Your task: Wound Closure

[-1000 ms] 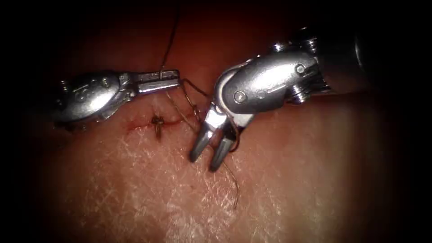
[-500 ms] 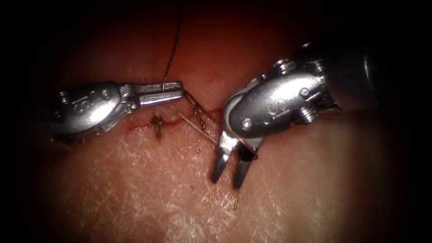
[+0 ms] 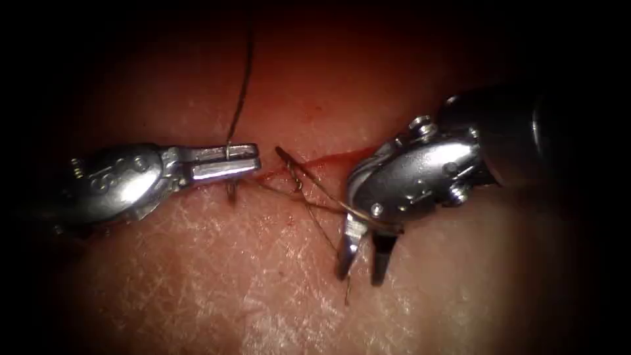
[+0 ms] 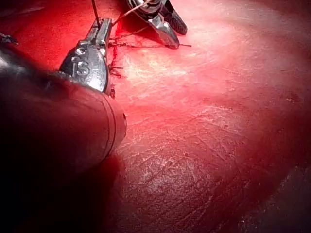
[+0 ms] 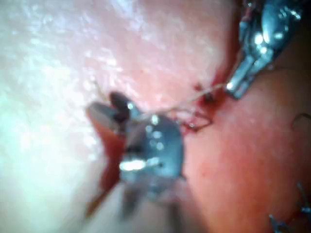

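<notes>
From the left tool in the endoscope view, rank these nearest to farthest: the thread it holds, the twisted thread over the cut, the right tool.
1. Thread, clamped in the shut left tool.
2. Twisted thread, over the cut, to its right.
3. Right tool, farthest right, jaws open, holding nothing.

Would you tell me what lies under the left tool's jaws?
The left tool, shut on the thread, covers part of the cut; a knot end peeks below. The rest is hidden.

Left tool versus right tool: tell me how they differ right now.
The left tool lies level, jaws shut on the thread that rises from it; the right tool points down at the tissue with jaws open, holding nothing, thread looped around its wrist. The left tool is at the cut; the right tool is at its right end. Both are needle drivers.
</notes>
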`<action>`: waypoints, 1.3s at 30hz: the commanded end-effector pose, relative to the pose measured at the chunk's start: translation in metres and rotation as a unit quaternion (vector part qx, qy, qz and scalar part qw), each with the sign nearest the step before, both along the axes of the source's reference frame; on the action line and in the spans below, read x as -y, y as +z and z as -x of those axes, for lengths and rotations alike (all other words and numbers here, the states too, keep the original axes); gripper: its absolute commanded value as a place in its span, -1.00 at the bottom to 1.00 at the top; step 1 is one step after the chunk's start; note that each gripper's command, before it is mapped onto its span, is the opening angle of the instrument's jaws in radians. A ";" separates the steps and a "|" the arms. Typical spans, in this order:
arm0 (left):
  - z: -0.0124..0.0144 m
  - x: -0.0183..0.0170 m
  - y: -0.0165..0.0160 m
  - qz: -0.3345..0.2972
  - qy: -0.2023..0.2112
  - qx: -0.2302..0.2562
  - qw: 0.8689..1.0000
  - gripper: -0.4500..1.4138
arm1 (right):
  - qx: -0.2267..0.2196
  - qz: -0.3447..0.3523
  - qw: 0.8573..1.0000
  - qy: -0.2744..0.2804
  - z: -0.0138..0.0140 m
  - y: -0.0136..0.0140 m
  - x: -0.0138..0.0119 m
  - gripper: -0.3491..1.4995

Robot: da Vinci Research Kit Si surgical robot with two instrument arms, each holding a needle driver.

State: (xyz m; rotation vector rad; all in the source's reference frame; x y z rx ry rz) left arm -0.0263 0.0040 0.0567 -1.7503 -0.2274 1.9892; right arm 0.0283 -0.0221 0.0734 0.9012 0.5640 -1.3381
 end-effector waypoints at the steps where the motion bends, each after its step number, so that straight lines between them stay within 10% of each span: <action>1: 0.0004 0.0003 0.0007 -0.001 0.001 0.001 1.000 -1.00 | 0.001 0.004 1.000 -0.002 -0.0007 0.0010 0.0008 -0.15; 4: 0.0001 0.0003 0.0007 -0.001 0.002 0.002 1.000 -1.00 | -0.009 0.026 1.000 0.012 -0.0010 0.0016 0.0016 0.22; 10: 0.0001 0.0003 0.0007 -0.001 0.003 0.002 1.000 -1.00 | -0.017 0.038 0.999 0.025 -0.0018 0.0018 0.0020 0.25; 13: 0.0000 0.0003 0.0007 -0.001 0.003 0.003 1.000 -1.00 | -0.020 0.041 0.998 0.032 -0.0024 0.0017 0.0021 -0.06; 14: -0.0001 0.0002 0.0008 -0.001 0.004 0.003 1.000 -1.00 | -0.029 0.040 0.998 0.026 -0.0027 0.0016 0.0022 -0.80; 16: -0.0002 0.0002 0.0008 -0.001 0.004 0.003 1.000 -1.00 | -0.029 0.038 0.999 0.026 -0.0028 0.0016 0.0023 -1.00; 27: -0.0011 0.0001 0.0009 -0.001 0.008 0.005 1.000 -1.00 | -0.007 0.019 0.999 0.036 -0.0036 -0.0003 0.0016 -1.00; 39: -0.0013 0.0020 -0.0002 0.000 0.009 0.005 1.000 -1.00 | -0.074 -0.058 0.962 0.258 -0.0026 -0.0050 -0.0078 -1.00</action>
